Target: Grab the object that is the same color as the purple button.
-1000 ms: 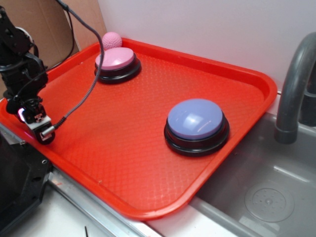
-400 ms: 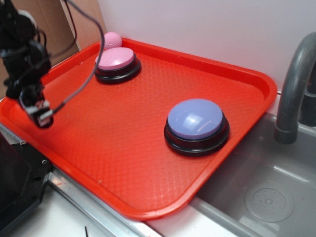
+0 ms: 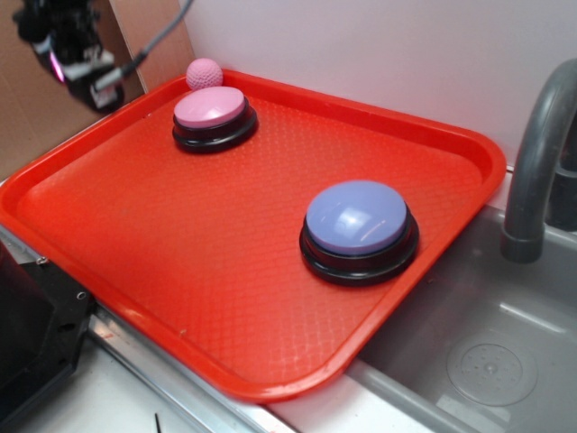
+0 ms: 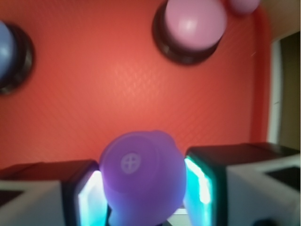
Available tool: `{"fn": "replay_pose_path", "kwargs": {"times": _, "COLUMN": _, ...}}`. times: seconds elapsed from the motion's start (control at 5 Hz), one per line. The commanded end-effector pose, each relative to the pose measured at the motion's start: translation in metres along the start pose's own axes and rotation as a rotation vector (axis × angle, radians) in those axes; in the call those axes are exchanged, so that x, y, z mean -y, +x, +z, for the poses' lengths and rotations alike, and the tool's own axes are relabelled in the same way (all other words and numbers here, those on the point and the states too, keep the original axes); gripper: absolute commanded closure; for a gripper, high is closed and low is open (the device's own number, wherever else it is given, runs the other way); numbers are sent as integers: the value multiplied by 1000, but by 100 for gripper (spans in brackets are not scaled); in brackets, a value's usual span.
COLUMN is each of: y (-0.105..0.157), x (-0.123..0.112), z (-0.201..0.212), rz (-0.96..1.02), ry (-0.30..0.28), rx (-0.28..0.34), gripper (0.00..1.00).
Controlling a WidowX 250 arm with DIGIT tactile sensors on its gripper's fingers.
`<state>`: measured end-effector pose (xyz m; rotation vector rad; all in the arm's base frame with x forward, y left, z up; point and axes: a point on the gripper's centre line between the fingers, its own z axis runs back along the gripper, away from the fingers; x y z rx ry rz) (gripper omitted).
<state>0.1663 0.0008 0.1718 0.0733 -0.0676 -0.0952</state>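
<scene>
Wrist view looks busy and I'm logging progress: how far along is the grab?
Done: the purple toy sits clamped between the gripper fingers, lifted clear of the red tray. It matches the purple button. In hand: holding it aloft. Left: nothing visible.

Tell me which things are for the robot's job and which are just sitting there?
For the job: purple toy held in the tool; purple button.
Just there: pink button, pink ball, red tray, faucet.

Glossy purple toy [image 4: 143, 176]; lavender-purple button [image 3: 358, 217] on a black base; pink-topped button [image 3: 210, 107]; pink dimpled ball [image 3: 205, 73]; red diamond-textured tray [image 3: 180, 234].
</scene>
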Motion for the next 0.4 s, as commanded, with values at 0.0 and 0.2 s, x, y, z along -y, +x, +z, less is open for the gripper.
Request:
{"fn": "replay_pose_path", "kwargs": {"times": 0.0, "y": 14, "x": 8, "z": 41, "rz": -7, "ry": 0, "rx": 42, "gripper": 100}}
{"fn": "replay_pose_path", "kwargs": {"times": 0.2, "y": 20, "x": 7, "z": 16, "rz": -4, "ry": 14, "rx": -3, "gripper": 100}}
